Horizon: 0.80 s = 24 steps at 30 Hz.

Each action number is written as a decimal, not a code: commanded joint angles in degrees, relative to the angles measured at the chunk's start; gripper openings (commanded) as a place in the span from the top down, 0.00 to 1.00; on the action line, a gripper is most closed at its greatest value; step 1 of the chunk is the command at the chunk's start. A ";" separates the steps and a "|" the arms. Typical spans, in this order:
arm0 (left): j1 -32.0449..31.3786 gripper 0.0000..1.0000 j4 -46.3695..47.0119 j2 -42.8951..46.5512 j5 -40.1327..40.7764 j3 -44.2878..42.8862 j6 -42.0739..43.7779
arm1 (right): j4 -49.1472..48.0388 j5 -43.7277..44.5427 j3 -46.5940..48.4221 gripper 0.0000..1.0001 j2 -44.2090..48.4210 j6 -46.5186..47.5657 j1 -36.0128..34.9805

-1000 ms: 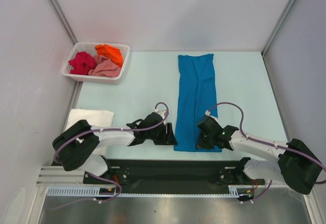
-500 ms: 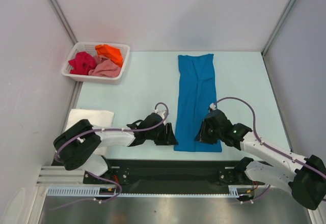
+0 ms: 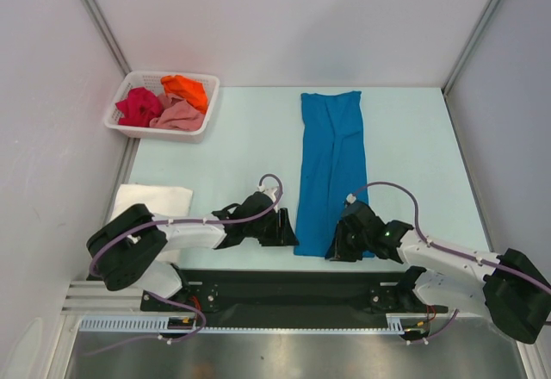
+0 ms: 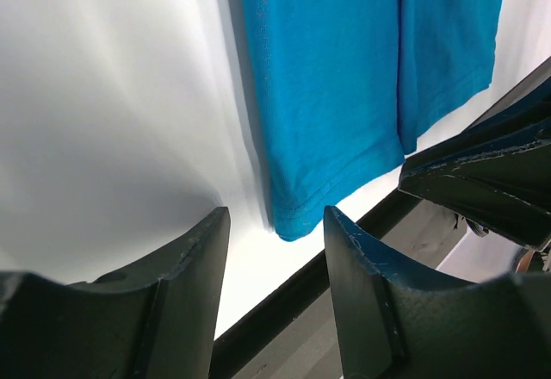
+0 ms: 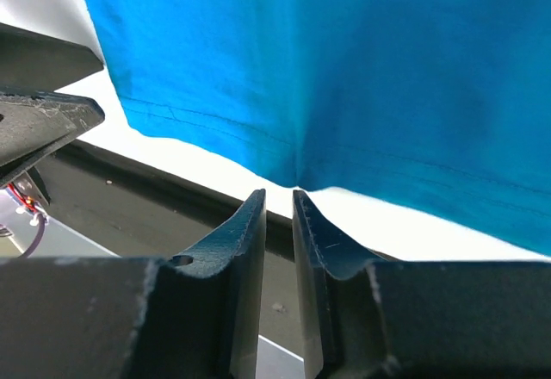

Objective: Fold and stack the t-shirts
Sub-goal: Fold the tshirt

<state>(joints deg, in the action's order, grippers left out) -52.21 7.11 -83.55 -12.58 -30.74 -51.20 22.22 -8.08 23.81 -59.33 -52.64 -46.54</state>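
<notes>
The bright blue t-shirt (image 3: 331,155) lies as a long narrow strip down the middle of the table. My left gripper (image 3: 291,228) is low beside its near left corner. In the left wrist view that gripper (image 4: 275,215) is open and empty, with the blue corner (image 4: 293,215) just ahead of the jaws. My right gripper (image 3: 334,248) is at the near hem. In the right wrist view the right gripper (image 5: 277,194) has its jaws almost together, tips at the hem (image 5: 297,177), no cloth seen between them. A folded white t-shirt (image 3: 153,200) lies at the near left.
A white slotted basket (image 3: 129,129) at the far left holds the crimson (image 3: 138,105), orange (image 3: 185,90) and dusty pink (image 3: 178,116) shirts in a heap. A black strip (image 3: 293,288) runs along the table's near edge. Grey walls close the sides and back.
My right gripper rose over the shirt's near end, then came back down and a little left to the near hem. My left gripper has barely moved. The blue shirt lies as before.
</notes>
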 commanded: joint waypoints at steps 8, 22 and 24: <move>0.09 0.47 0.18 1.98 0.80 0.33 -0.30 | -6.57 1.92 -1.75 0.75 -1.93 -3.17 -0.39; 0.09 0.47 0.18 1.81 0.80 0.42 -0.22 | -2.00 3.86 -2.10 0.84 1.41 -2.91 2.42; 0.09 0.41 0.01 1.37 0.80 0.33 -0.22 | -1.92 3.59 -2.10 0.95 1.15 -2.73 3.12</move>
<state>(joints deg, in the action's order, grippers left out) -52.23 6.74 -83.11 -12.19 -30.48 -51.18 19.81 -5.39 21.89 -58.61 -55.70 -44.51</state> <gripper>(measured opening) 0.535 0.123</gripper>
